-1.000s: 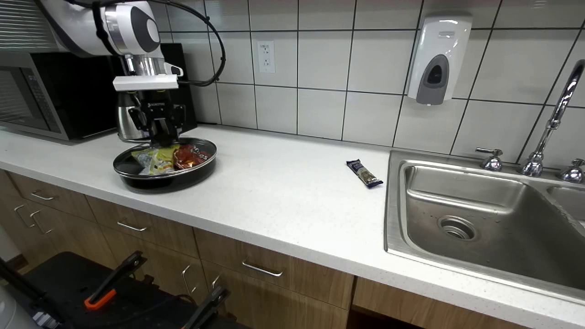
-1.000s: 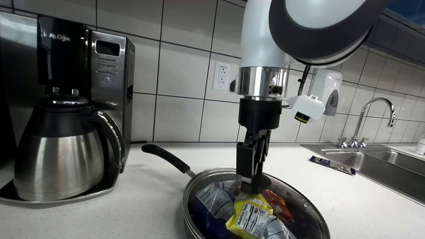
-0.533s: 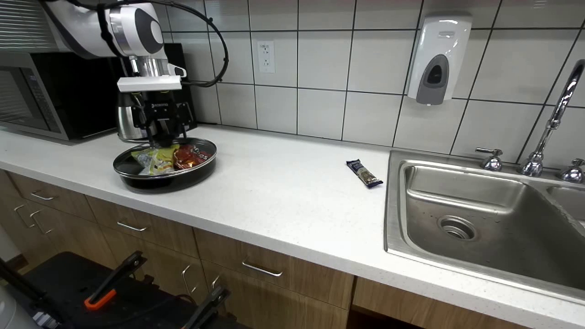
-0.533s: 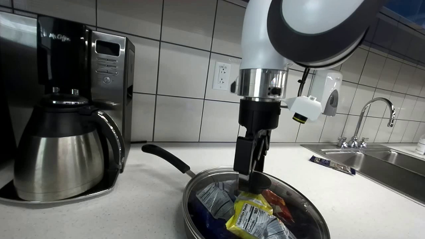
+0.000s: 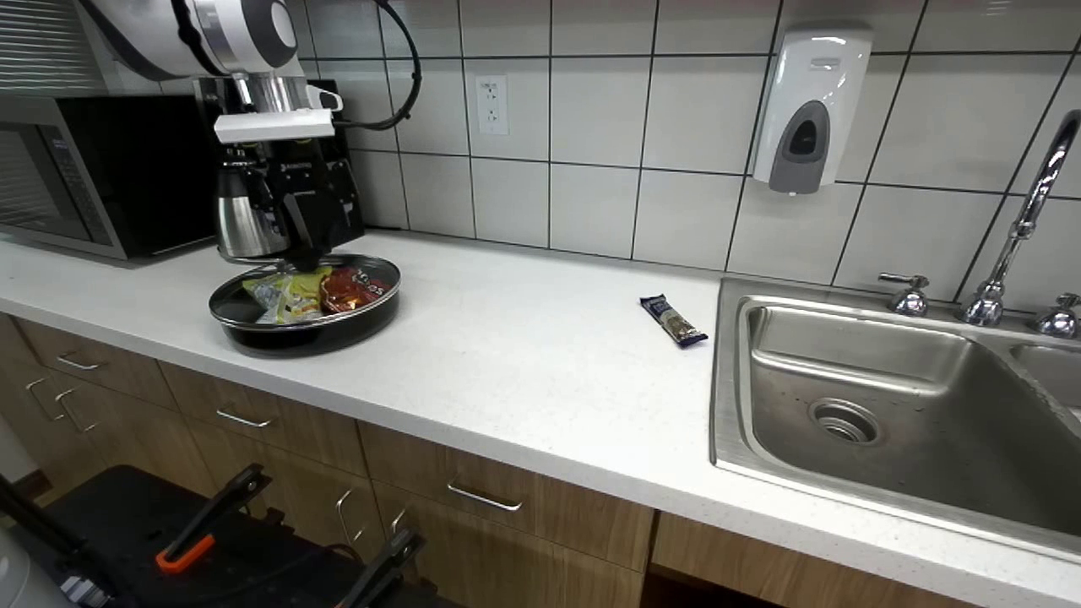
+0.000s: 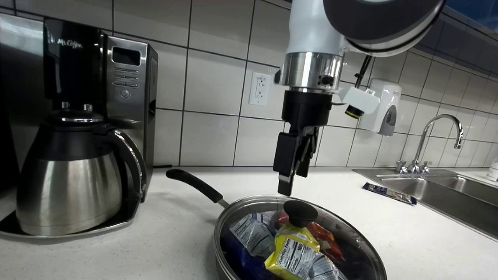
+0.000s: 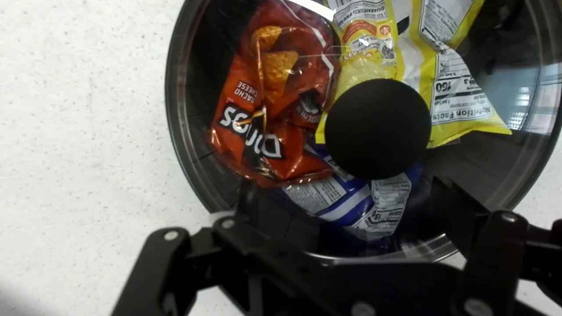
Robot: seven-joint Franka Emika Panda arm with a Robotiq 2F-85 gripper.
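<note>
A coffee pot (image 6: 70, 190) stands at the left. Next, a pan (image 5: 312, 340) is on the tabletop (image 5: 524, 355), with a clear lid (image 6: 354, 245) on and snack bags (image 7: 272, 145) inside. The claw (image 6: 294, 181) hangs over it, wide open and empty, near the black knob (image 6: 300, 213). Farther right, a snack bar (image 6: 389, 193) lies beside the sink (image 5: 929, 460).

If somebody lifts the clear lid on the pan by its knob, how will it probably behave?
The clear lid is probably stiff and may be breakable, as it looks like glass. It should lift fairly level, since the black knob sits near its middle. Its shiny surface may feel slippery.
</note>
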